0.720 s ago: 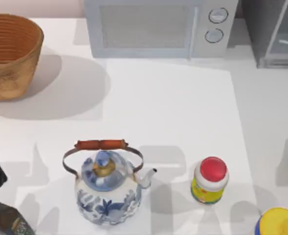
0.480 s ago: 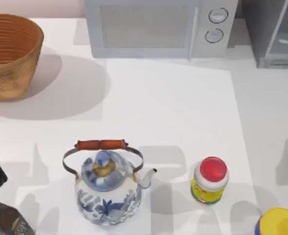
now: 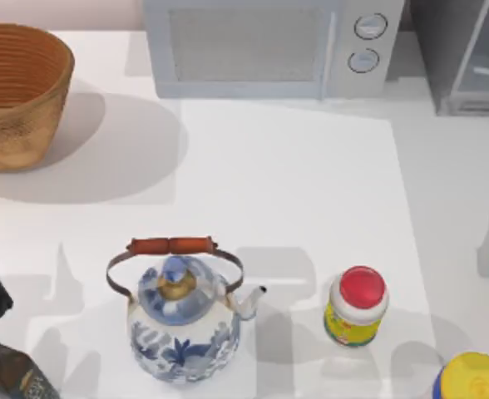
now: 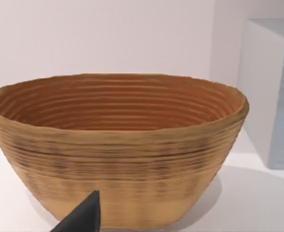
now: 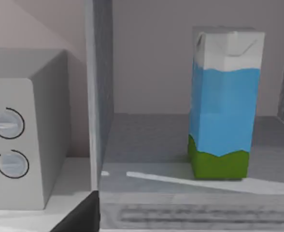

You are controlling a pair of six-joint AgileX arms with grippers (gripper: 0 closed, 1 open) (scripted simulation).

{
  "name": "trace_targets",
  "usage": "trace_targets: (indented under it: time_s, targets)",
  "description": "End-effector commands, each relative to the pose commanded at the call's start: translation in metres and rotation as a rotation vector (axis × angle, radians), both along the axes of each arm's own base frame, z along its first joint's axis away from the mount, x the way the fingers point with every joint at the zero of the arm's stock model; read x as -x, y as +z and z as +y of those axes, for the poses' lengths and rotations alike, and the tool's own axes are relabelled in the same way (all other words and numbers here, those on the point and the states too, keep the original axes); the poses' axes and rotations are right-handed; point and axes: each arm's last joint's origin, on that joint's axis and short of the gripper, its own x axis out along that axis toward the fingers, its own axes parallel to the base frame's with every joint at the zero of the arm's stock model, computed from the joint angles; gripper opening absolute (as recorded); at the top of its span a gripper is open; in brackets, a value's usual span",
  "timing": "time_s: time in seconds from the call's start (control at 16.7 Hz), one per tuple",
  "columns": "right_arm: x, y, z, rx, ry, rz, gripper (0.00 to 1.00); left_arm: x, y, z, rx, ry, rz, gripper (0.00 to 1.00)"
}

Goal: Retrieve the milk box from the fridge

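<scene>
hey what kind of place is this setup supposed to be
Most likely a rendered kitchen counter. A white microwave stands at the back beside a grey fridge holding a milk box, and a blue-and-white kettle and a woven basket sit on the white table.

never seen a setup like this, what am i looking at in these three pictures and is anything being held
This is a simulated table with two robot arms. One camera looks down from above; one sits on each arm's wrist.

From above: a wicker basket, a white microwave, a blue-and-white kettle, a red-capped jar, a dark bottle, and the grey fridge at back right.

The left wrist camera faces the basket. The right wrist camera looks into the fridge, where the milk box stands upright on the shelf. Nothing appears held; the dark tips at the wrist views' edges don't reveal each hand's state.
</scene>
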Motion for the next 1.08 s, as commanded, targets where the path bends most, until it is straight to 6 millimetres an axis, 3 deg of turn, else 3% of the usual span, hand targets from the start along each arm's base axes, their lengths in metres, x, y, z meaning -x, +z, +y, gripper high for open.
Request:
trace_targets:
  time_s: [0.18, 0.48, 0.78, 1.08]
  targets:
    - [-0.023, -0.010, -0.016, -0.007, 0.000, 0.035, 1.00, 0.000, 0.000, 0.000, 0.000, 0.000, 0.000, 1.00]
    - [-0.049, -0.042, -0.047, -0.034, 0.006, 0.092, 1.00, 0.000, 0.000, 0.000, 0.000, 0.000, 0.000, 1.00]
    - [-0.059, -0.064, -0.071, -0.028, 0.012, 0.065, 1.00, 0.000, 0.000, 0.000, 0.000, 0.000, 0.000, 1.00]
    - [-0.062, -0.072, -0.080, -0.018, 0.015, 0.047, 1.00, 0.000, 0.000, 0.000, 0.000, 0.000, 0.000, 1.00]
